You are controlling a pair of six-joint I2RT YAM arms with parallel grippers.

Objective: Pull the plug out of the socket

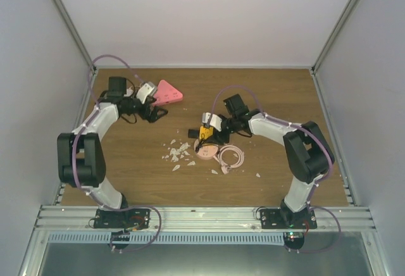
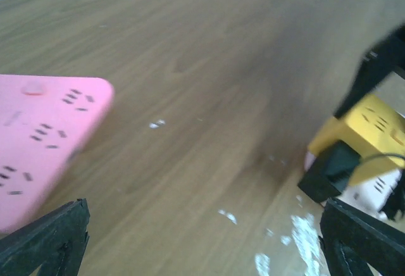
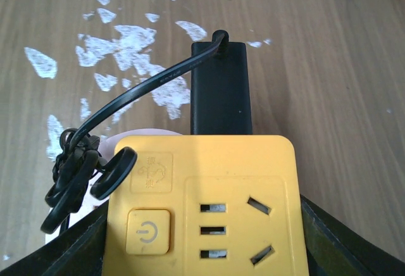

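Observation:
A yellow socket cube (image 3: 205, 206) with a power button sits between my right gripper's (image 3: 205, 254) fingers (image 3: 69, 250), which are shut on its sides. A black plug (image 3: 219, 89) sticks out of its far face, and a thin black cable (image 3: 126, 95) runs from the plug to a coil at the left. In the top view the right gripper (image 1: 212, 127) holds the socket (image 1: 206, 131) at the table's middle. My left gripper (image 2: 209, 250) is open and empty over bare wood. The socket (image 2: 364, 140) and plug (image 2: 332, 171) show at the right of its view.
A pink power strip (image 1: 168, 92) lies at the back left, next to the left gripper (image 1: 155, 108), and shows in the left wrist view (image 2: 44, 137). A pink round device (image 1: 205, 152) with a coiled pink cable (image 1: 231, 157) lies under the socket. White flecks (image 1: 177, 152) scatter the wood.

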